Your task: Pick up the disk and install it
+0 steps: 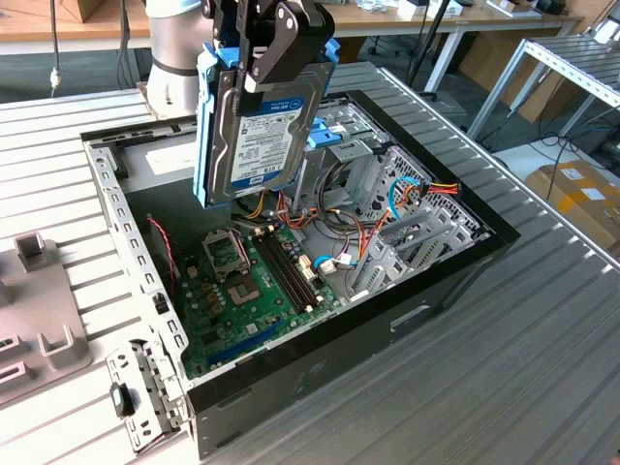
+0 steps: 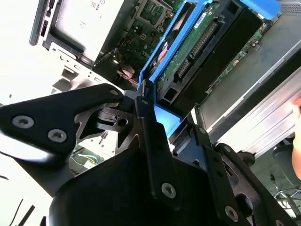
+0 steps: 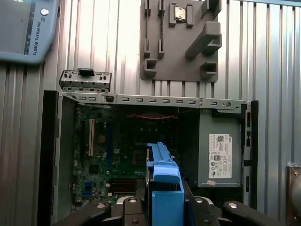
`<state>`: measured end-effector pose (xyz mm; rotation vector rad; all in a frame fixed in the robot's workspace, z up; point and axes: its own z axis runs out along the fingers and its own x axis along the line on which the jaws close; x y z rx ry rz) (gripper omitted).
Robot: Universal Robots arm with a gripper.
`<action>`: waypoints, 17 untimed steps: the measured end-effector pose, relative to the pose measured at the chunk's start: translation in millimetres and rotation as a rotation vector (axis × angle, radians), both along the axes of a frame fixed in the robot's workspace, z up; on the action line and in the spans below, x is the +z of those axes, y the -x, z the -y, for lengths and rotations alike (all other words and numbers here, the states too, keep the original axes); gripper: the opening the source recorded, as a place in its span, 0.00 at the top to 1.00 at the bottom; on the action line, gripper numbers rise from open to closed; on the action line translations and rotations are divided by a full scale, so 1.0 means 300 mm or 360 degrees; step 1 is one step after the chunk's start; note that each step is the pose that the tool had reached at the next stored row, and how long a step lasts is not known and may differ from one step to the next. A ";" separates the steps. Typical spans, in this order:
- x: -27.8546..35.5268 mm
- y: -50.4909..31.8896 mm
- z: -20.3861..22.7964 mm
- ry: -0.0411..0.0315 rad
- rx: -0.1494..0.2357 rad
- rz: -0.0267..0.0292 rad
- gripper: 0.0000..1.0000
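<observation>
Claw (image 2: pixel 164 113) linkage, black with bolt heads, sits closest to the lens in the second wrist view. Its two fingers are nearly closed, clamped on the blue end of the carrier, and the disk (image 2: pixel 197 42) is held between them with its green circuit-board face and connector edge visible. Exterior view agrees: the claw (image 1: pixel 260 70) grips the disk (image 1: pixel 262 126) by its upper end, label side towards the camera, blue carrier rails down both long edges. Disk rests on no surface. It hangs straight below the claw, long axis running down and away from the claw, roughly upright with a slight lean. Under the disk's lower end is the open computer case (image 1: pixel 107 194) with the motherboard (image 1: pixel 252 281) on its floor; the lower edge looks clear of board and cables, not touching. Grey metal drive cage (image 1: pixel 368 160) with its light-blue bracket (image 1: pixel 325 134) stands just beside the hanging disk, towards the exterior view's right and lower than the claw. The disk partly hides it, so the gap cannot be judged. First wrist view looks along the disk from the claw: the carrier's blue end (image 3: pixel 164 176) sits between the fingers, with the case interior beyond and the power supply (image 3: pixel 221 150) off to one side of the disk. Past the case, a grey fixture plate (image 3: pixel 181 42) lies on the slatted table (image 3: pixel 94 37). Judgement: pick-up done, disk not yet seated; single arm, so no choice of hand.
</observation>
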<state>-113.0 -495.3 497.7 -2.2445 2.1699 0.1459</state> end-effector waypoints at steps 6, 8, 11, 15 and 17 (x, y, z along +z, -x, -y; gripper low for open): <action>0.000 0.000 0.012 0.0000 0.0000 0.00000 0.63; 0.000 0.000 0.015 0.0000 0.0000 0.00001 0.63; 0.000 0.000 0.021 0.0000 0.0000 0.00001 0.63; 0.000 0.000 0.028 0.0000 0.0000 0.00000 0.63; 0.000 0.000 0.032 0.0000 0.0000 0.00000 0.63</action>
